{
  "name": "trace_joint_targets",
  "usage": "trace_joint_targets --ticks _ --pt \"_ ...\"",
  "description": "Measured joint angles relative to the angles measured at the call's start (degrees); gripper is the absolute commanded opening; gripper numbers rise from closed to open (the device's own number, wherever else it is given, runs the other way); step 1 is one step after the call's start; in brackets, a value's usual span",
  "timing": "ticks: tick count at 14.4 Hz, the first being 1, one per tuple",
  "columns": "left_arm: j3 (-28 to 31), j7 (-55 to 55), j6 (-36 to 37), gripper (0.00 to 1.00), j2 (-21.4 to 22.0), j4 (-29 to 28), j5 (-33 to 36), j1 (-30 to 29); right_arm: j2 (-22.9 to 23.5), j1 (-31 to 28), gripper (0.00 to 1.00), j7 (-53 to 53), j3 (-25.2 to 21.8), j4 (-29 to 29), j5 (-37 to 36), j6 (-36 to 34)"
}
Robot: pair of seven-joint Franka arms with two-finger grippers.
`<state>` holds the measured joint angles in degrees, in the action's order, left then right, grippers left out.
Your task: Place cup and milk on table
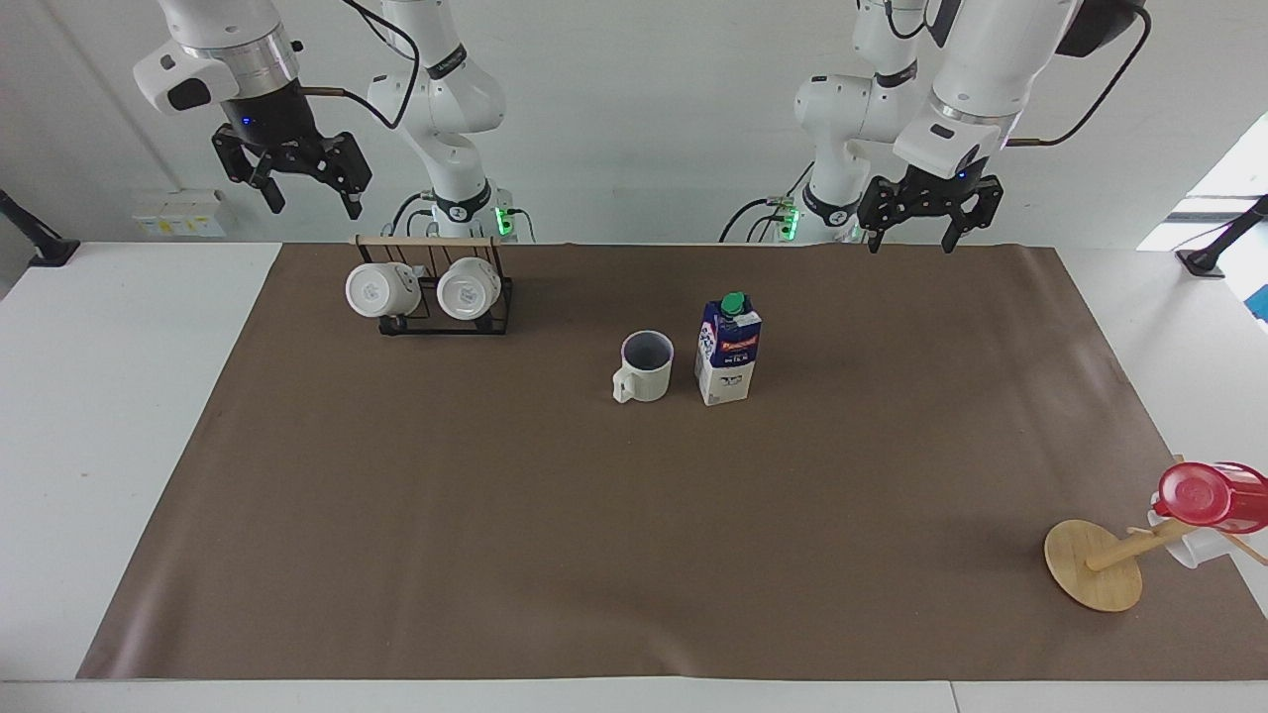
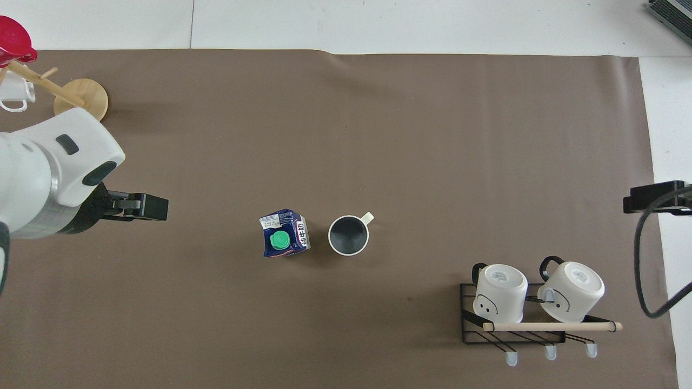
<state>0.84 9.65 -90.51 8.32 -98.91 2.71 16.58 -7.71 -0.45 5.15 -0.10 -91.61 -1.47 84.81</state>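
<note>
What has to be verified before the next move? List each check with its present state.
1. Cup upright on the brown paper sheet: ok.
2. Milk carton upright beside the cup, green cap on: ok.
3. Cup and carton apart, not touching: ok.
4. Left tool open, empty, raised near the left arm's base: ok.
5. Right tool open, empty, raised near the rack of two white mugs: ok.
6. Carton contents sealed: cannot tell.
</note>
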Motion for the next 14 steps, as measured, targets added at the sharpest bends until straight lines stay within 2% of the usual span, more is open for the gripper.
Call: trace_joint_targets --ticks 6,14 --pt "5.5 -5.3 0.6 1.0 0.3 0.4 0.0 -0.3 0.0 0.0 1.0 0.0 0.0 0.0 0.0 0.0" --pt "7.5 -6.1 1.3 1.0 0.4 1.5 0.0 -0.4 0.0 0.0 1.0 0.0 0.0 0.0 0.0 0.0"
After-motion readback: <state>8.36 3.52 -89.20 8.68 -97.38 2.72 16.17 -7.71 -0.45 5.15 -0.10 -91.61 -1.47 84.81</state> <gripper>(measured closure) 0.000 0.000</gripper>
